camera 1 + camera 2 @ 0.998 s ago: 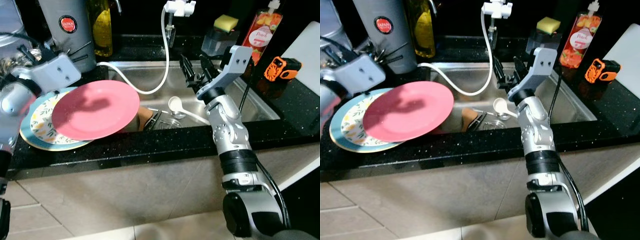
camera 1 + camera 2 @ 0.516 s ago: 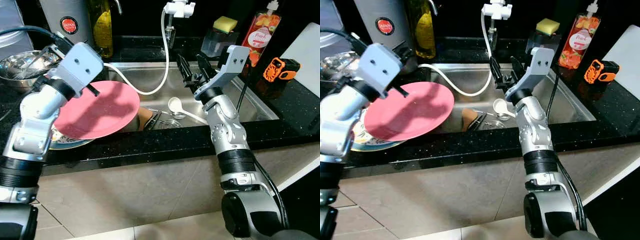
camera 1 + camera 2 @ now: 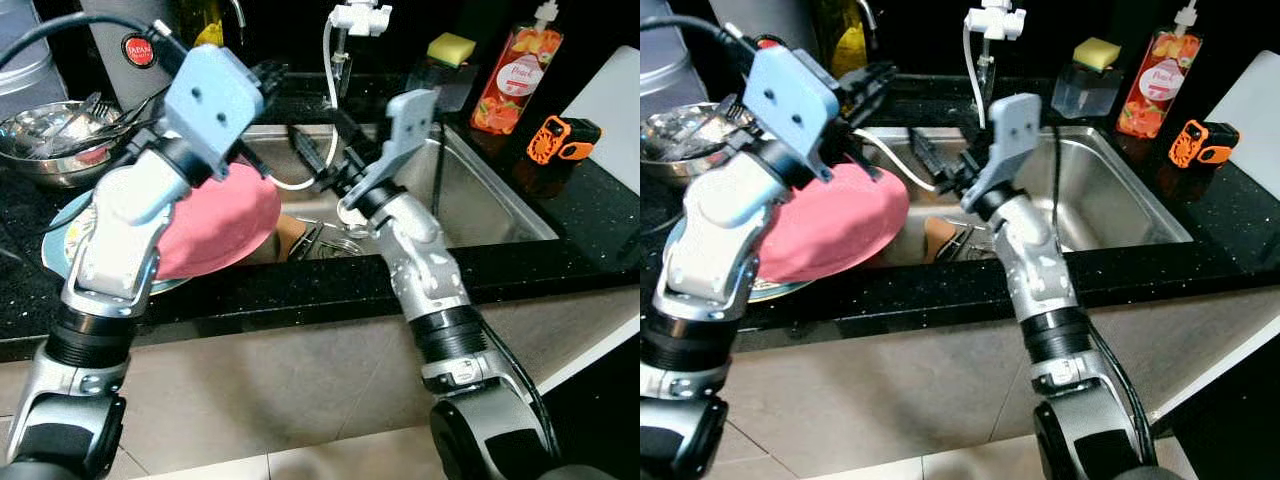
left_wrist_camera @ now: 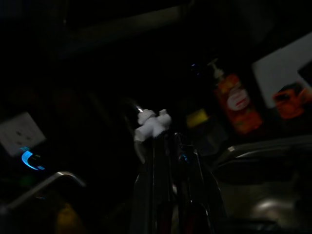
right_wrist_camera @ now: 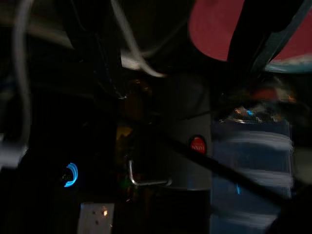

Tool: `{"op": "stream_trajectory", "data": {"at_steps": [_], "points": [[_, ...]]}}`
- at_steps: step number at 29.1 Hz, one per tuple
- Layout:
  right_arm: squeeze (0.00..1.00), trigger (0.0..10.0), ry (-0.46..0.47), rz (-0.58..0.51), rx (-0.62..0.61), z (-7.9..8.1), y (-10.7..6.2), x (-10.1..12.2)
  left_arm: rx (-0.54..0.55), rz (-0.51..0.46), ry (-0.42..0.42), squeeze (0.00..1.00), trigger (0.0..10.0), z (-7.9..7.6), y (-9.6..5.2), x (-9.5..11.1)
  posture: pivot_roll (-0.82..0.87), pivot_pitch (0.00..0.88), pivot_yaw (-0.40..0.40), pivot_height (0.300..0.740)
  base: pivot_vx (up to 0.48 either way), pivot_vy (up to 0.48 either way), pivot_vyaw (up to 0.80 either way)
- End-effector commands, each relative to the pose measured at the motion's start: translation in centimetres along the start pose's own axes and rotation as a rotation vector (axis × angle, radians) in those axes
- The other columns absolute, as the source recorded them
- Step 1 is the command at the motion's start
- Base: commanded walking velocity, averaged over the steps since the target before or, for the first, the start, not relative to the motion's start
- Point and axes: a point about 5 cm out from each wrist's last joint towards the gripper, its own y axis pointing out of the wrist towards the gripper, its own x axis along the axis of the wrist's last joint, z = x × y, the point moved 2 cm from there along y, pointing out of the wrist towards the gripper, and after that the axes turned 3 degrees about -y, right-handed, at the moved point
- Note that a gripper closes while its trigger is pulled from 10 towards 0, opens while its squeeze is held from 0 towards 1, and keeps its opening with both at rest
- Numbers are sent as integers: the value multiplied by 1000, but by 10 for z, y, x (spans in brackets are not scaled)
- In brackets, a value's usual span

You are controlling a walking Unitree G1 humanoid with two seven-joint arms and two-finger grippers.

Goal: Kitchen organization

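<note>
Pink and glossy, one round plate (image 3: 225, 220) lies on top of one floral plate with a blue rim (image 3: 62, 232), both on the black speckled counter (image 3: 300, 285) at the left edge of the steel sink (image 3: 480, 195); the pink plate's edge overhangs the basin. Two silver arms reach over this area. The left gripper (image 3: 868, 82) is raised above the plates with its black fingers spread and holding nothing. The right gripper (image 3: 930, 160) hovers over the sink beside the white hose (image 3: 328, 60), fingers apart and empty. Inside the basin lie several utensils (image 3: 325, 238). Farther back stand one steel bowl of cutlery (image 3: 50, 125), one grey appliance with a red label (image 3: 135, 45), one white tap fitting (image 3: 358, 14), one yellow sponge on a clear holder (image 3: 450, 48), one orange soap bottle (image 3: 513, 65) and one orange tool (image 3: 560, 138). Compared with half a second ago, the left arm has swung up and towards the tap, and the right arm has moved leftwards across the sink, now covering the white ladle.
</note>
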Motion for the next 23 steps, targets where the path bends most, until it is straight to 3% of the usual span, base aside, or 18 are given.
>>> {"op": "stream_trajectory", "data": {"at_steps": [1, 6, 15, 16, 17, 23], "points": [[0, 10000, -91, -11, -15, -1, -1, 1, -29, -37, -63, 0, 10000, -7, 5, 8, 288, 0, -73, 740, 0, 0, 0], [0, 10000, -287, -41, -142, -13, -1, 9, -20, -26, -161, 0, 10000, -15, 4, 3, 281, 0, -68, 740, 0, 0, 0], [0, 10000, -296, -60, -166, -15, 0, 12, -60, -30, -269, 0, 10000, -28, 4, 5, 283, 0, -71, 740, 0, 0, 0], [0, 7373, -299, -65, -167, -14, 1, 12, -67, -28, -279, 0, 10000, -31, 4, 5, 282, 0, -71, 740, 0, 0, 0], [0, 0, -297, -70, -162, -13, 1, 12, -69, -26, -285, 0, 10000, -32, 4, 5, 282, 0, -72, 740, 0, 0, 0], [0, 0, -303, -78, -162, -10, 1, 9, -64, -20, -294, 0, 10000, -32, 3, 6, 282, 0, -74, 740, 0, 0, 0]]}}
